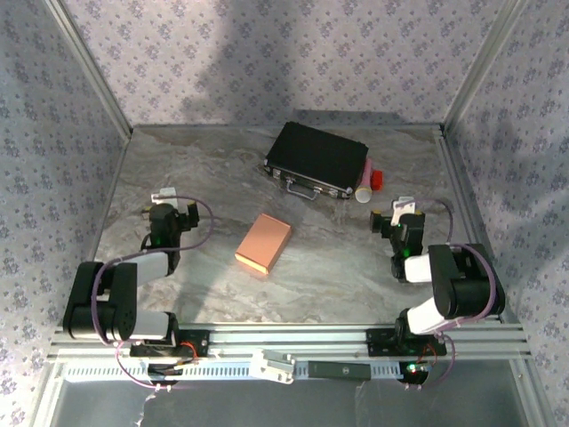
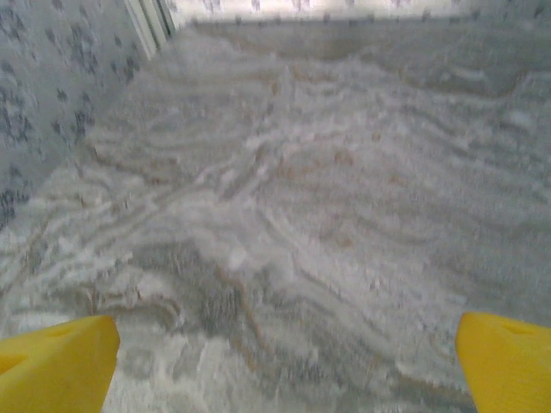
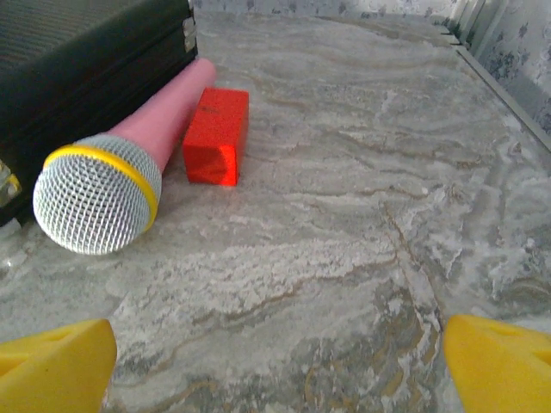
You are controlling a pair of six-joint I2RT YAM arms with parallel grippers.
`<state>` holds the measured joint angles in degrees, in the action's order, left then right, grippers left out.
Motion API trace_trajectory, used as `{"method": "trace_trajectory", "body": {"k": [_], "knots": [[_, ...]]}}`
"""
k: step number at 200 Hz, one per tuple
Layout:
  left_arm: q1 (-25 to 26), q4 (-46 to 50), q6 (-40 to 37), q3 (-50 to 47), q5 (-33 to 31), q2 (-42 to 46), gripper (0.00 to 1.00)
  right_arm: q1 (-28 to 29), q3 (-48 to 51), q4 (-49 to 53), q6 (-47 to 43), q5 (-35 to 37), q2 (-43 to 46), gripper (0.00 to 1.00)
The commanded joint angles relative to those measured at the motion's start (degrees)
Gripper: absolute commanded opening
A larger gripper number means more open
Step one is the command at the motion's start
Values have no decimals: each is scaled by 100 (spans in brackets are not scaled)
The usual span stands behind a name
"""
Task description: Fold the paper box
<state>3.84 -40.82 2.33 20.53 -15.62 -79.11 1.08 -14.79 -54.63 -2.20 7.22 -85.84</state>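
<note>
The paper box (image 1: pixel 263 244) is a small salmon-pink rectangular box lying closed on the marble table, roughly midway between the two arms. My left gripper (image 1: pixel 164 201) rests at the left of the table, well clear of the box, open with nothing between its yellow fingertips (image 2: pixel 57 361). My right gripper (image 1: pixel 402 210) sits at the right, also apart from the box, open over bare marble, its yellow fingertips (image 3: pixel 499 361) spread wide.
A black hard case (image 1: pixel 317 158) with metal latches lies at the back. Beside it are a pink microphone (image 3: pixel 129 163) with a mesh head and a small red block (image 3: pixel 215 138). Patterned walls and metal rails enclose the table (image 1: pixel 356 258).
</note>
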Motion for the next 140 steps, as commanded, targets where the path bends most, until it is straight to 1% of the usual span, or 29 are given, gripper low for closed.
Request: {"method": "trace_trajectory", "body": {"k": [1,15,19,27,39,44,50,60,69,95,140], "knots": [[-40,-1297,-174,-195,97,-541,100,-151,-354,149,44,-145,-57,99],[-28,-1962,-254,-243,137,-1027,100,-269,-491,418,154,-238,-76,99],[-24,-1801,-242,-205,150,-1008,100,-292,-554,508,171,-269,-81,99],[-43,-1176,-136,-59,93,-810,100,-321,-647,679,217,-302,-93,99],[-209,-1159,-60,100,258,-941,100,-337,-726,790,220,-325,-110,99],[-281,-926,34,208,314,-901,100,-338,-725,783,220,-320,-123,99],[-390,-656,107,238,526,-843,100,-339,-723,785,220,-325,-121,99],[-418,-899,128,171,556,-898,100,-336,-732,801,220,-313,-119,99],[-416,-738,145,213,560,-853,100,-328,-728,805,220,-295,-119,99],[-419,-828,137,188,559,-875,100,-208,-763,856,107,-144,-133,99],[-419,-814,128,181,568,-864,100,-183,-760,844,99,-80,-130,99]]}}
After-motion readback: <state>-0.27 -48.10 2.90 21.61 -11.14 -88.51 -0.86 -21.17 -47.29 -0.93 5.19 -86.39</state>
